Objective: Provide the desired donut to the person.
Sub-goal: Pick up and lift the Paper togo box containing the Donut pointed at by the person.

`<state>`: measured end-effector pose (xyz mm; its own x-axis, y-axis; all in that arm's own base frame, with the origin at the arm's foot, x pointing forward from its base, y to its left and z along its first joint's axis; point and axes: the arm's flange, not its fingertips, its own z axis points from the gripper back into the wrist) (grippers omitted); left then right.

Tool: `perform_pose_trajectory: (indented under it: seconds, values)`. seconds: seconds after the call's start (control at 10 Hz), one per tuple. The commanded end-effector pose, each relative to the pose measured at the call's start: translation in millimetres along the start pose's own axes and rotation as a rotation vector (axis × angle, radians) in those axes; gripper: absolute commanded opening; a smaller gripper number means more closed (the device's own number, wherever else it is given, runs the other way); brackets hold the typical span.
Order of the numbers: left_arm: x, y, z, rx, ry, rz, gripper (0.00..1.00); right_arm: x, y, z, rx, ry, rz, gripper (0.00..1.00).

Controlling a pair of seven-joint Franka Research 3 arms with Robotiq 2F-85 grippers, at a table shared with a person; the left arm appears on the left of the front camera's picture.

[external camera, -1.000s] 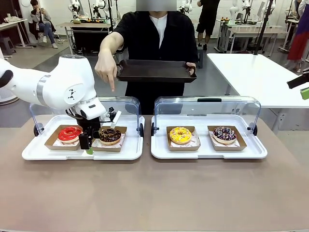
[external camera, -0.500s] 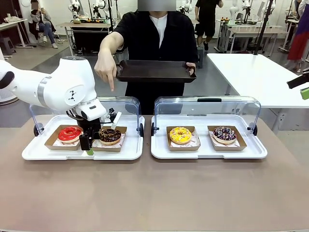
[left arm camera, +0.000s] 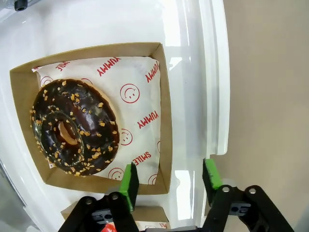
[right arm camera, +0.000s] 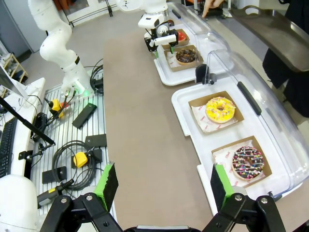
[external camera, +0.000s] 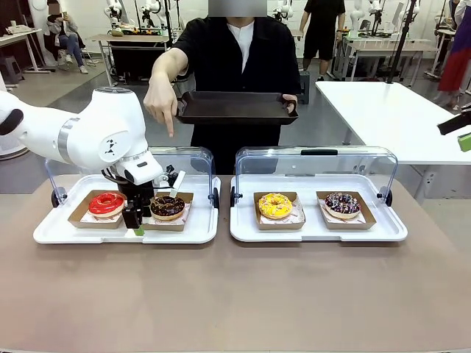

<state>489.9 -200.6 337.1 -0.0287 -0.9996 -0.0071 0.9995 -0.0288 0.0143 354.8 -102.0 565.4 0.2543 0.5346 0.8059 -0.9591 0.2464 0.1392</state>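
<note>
1. Found the nut-crumbed chocolate donut (external camera: pixel 168 205) in its brown cardboard box (external camera: pixel 181 223), on the left white tray (external camera: pixel 73 234), just right of a red donut (external camera: pixel 107 202). Unmoved since a second ago.
2. Pointed at from above by the person's hand (external camera: pixel 160 107), in the same pose as before, with a dark serving tray (external camera: pixel 235 109) held level in the other hand.
3. Reached at the box's near side by the left gripper (left arm camera: pixel 169 166). One green pad (left arm camera: pixel 129 181) over the printed paper (left arm camera: pixel 140 101) inside the box, the other outside above the white tray's rim, the box wall between them.
4. Narrowed since a second ago, yet parted with a clear gap. Nothing clamped, and no contact to be made out.
5. Farther right, under a raised clear lid (external camera: pixel 316 165) on a second white tray (external camera: pixel 316 232): a yellow donut (external camera: pixel 275 205) and a sprinkled donut (external camera: pixel 342 204), both as before.
6. Seen from its own wrist, the right gripper (right arm camera: pixel 164 186) at full spread, holding nothing, high over the table (right arm camera: pixel 145 121), well apart from both trays.
</note>
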Motion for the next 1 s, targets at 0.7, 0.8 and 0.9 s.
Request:
perform_pose_trajectory:
  seconds: [0.7,0.8,0.9]
  values:
    - [-1.3,4.2,-3.2,0.016,0.017,0.005,0.00,1.0,-0.8,-0.7,0.008,-0.020,0.013,1.00]
    - [-1.9,4.0,-3.4,0.013,0.015,0.006,0.00,1.0,-0.8,-0.7,0.008,-0.020,0.013,1.00]
    - [-2.5,4.1,-2.6,0.012,0.013,0.008,0.00,1.0,-0.8,-0.7,0.008,-0.020,0.013,1.00]
